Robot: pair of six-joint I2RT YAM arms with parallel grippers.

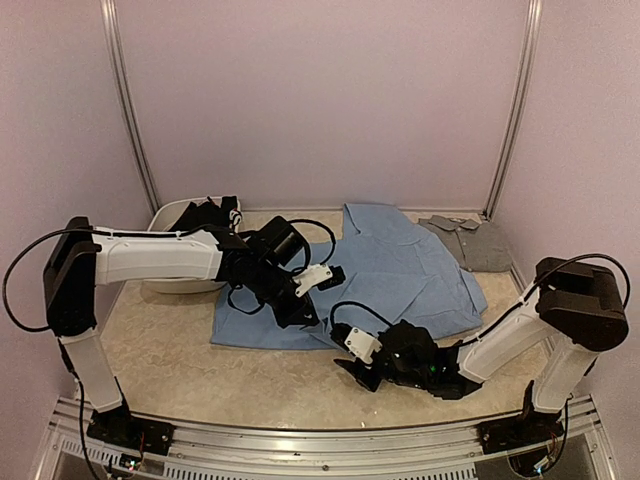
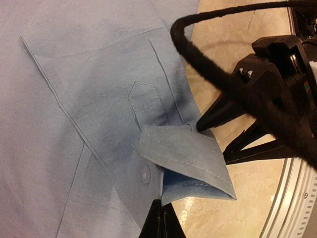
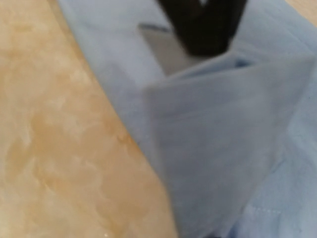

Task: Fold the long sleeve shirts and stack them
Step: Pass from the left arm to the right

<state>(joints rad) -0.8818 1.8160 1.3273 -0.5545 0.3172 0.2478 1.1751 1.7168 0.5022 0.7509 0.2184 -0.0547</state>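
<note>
Nearest, we see the right jaws partly open just beside the raised cuff [image 2: 190,163] of the light blue collared cloth shirt [image 1: 400,275], which lies mid-way across the beige worktop [image 1: 170,360]. The left jaws pinch that cuff. We judge the sleeve fold is in hand; next, the cuff needs carrying inward. The grey collared shirt [image 1: 470,240] lies far right.

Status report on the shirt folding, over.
Left gripper pinching light blue shirt cuff, cuff lifted. Right gripper open beside cuff. Grey shirt far right, unstacked. Nothing blocking.
</note>
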